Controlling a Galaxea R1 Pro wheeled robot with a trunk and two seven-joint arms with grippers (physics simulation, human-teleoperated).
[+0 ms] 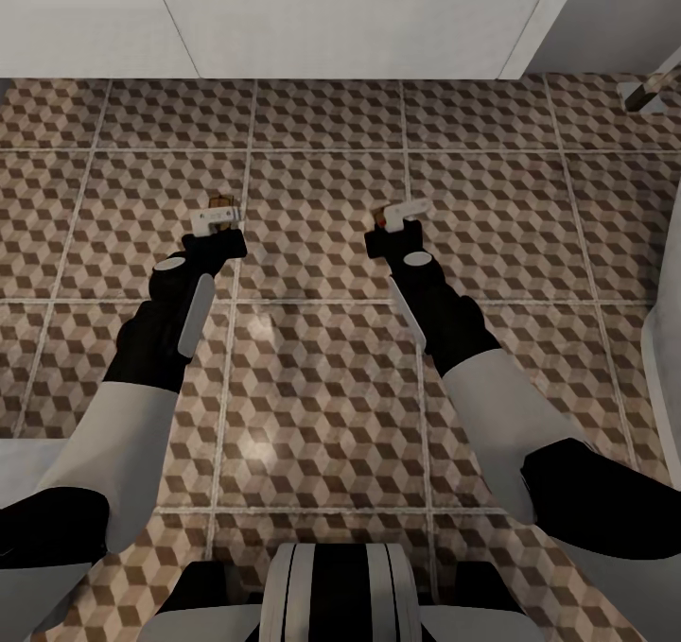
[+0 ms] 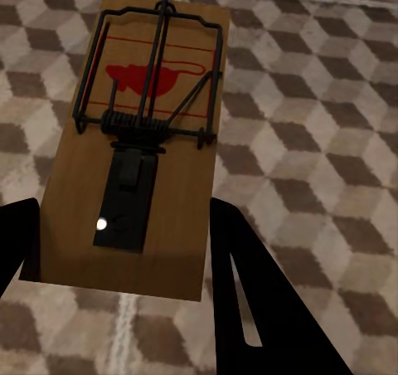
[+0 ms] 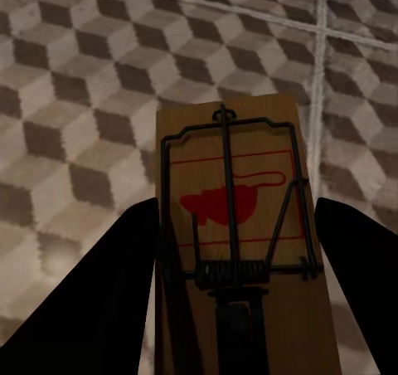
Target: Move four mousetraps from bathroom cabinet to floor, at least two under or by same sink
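From the head view, nearest the camera is the robot's own trunk at 6 o'clock, with both arms reaching forward over the bathroom floor (image 1: pixel 322 387). The left gripper (image 1: pixel 214 216) sits at about 10 o'clock from the picture's centre and the right gripper (image 1: pixel 401 211) at about 1 o'clock, well apart. Each carries a small tan board at its tip, above the cube-patterned tiles. A white panelled front (image 1: pixel 284 18) runs across the top at 12 o'clock; whether it is the vanity under the sink I cannot tell.

In the left wrist view, the left mousetrap (image 2: pixel 137 143) lies flat between the dark fingers (image 2: pixel 249 300), wire bar and red mark facing up. The left gripper is closed on its rear end, and the board stands out forward over the tiles.

In the right wrist view, the right mousetrap (image 3: pixel 236 259) is likewise pinched between the two dark fingers (image 3: pixel 356 284), so the right gripper is closed on it, red mark up, above the floor.

The risk, as I judge it, is in the release. How far the traps hang above the tiles is unclear, so one let go from a height could bounce, flip or skid away. Placing them here is also a gamble if the white front is not the sink's vanity, since two must end up beside it.
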